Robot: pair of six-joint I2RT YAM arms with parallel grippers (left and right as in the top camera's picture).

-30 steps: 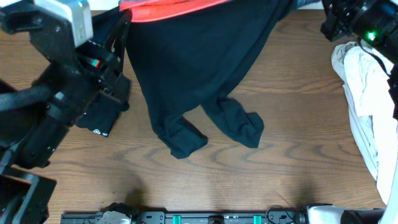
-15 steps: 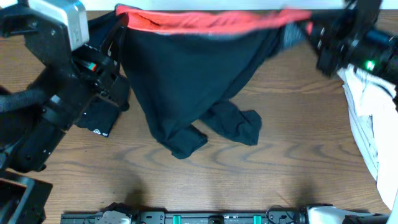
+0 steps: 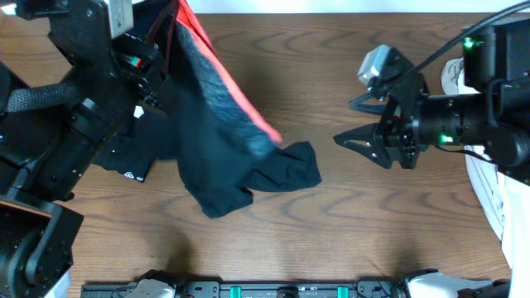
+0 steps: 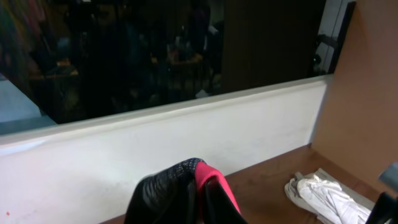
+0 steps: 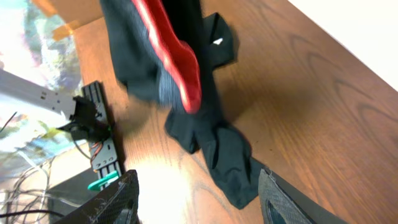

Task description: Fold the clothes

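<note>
**Overhead view: trousers hang off the left gripper, right one's empty**

So the left gripper [image 3: 159, 40] sits up in the far-left corner, pinched tight on the waistband end of the black trousers [image 3: 207, 124]. They drape down from there in a slanted bundle, with the red-orange edge [image 3: 240, 99] running along the right side. The legs [image 3: 286, 170] lie crumpled on the table [image 3: 373, 223] near the middle. The right gripper [image 3: 358, 122] is well off to the right of them, with its fingers [image 5: 118, 199] spread wide and nothing between them. A small black folded garment [image 3: 124, 164] lies under the left arm. A white cloth [image 3: 484, 174] is bunched at the right edge.
</note>
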